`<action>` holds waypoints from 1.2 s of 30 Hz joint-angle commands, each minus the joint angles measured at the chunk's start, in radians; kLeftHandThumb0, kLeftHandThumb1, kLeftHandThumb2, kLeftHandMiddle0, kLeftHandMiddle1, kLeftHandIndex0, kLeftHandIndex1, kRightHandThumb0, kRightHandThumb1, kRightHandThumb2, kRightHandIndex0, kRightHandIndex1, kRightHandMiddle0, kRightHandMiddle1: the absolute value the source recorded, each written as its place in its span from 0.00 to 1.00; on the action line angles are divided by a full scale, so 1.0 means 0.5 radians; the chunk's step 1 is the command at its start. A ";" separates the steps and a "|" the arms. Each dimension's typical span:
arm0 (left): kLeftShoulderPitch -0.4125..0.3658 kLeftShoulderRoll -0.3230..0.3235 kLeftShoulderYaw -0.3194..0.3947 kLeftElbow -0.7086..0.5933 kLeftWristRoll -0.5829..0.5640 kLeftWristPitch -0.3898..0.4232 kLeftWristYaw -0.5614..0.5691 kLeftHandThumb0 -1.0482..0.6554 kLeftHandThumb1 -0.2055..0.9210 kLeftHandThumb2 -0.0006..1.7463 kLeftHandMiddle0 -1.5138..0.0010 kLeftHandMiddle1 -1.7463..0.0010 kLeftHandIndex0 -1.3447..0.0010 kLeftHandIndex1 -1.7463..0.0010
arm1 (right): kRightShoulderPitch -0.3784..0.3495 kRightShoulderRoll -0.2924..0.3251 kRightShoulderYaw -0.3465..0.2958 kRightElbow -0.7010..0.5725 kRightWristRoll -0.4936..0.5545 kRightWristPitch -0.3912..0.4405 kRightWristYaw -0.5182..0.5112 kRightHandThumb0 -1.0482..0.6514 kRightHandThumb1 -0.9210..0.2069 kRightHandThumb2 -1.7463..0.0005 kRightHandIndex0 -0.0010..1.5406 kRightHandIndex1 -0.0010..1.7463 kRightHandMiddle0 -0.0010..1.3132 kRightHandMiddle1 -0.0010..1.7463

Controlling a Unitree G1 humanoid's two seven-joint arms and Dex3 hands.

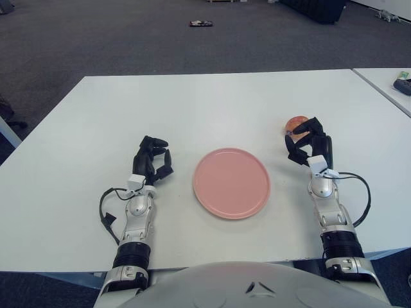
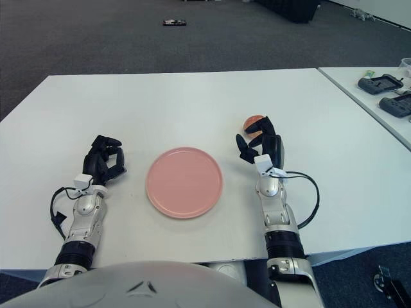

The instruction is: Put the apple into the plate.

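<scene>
- While the apple (image 1: 297, 122) sits on the white table (image 1: 212, 102) to the right of the plate (image 1: 231, 183), it lies well apart from the plate's rim and a little farther from the robot than the plate's centre.
- Only the apple's top and left side show; its near right part is hidden behind the right hand (image 1: 309, 146).
- Black fingers (image 1: 303, 129) of the right hand curve in front of the apple on the near side, and their tips appear to touch it; whether they actually grip it cannot be told.
- That hand's forearm runs back toward the robot along the right side of the plate, with a black cable (image 1: 361, 192) looping off the wrist onto the table.
- Pink, round and shallow, the plate lies flat between the two hands with nothing on it.
- On the left side of the plate, the left hand (image 1: 153, 160) shows just beside its left rim, fingers curled inward and holding nothing.
- Beyond the table is grey carpet (image 1: 128, 38), with a small dark object (image 1: 200, 24) lying on it far off.
- A second white table (image 2: 372, 90) stands at the right, with dark devices (image 2: 385, 93) on it.
</scene>
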 commanded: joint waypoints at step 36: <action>0.047 -0.037 0.023 0.128 0.017 0.038 0.048 0.37 0.63 0.63 0.46 0.00 0.66 0.00 | -0.912 -0.482 0.396 0.598 -0.418 0.778 0.386 0.07 0.43 0.59 0.00 0.00 0.00 0.00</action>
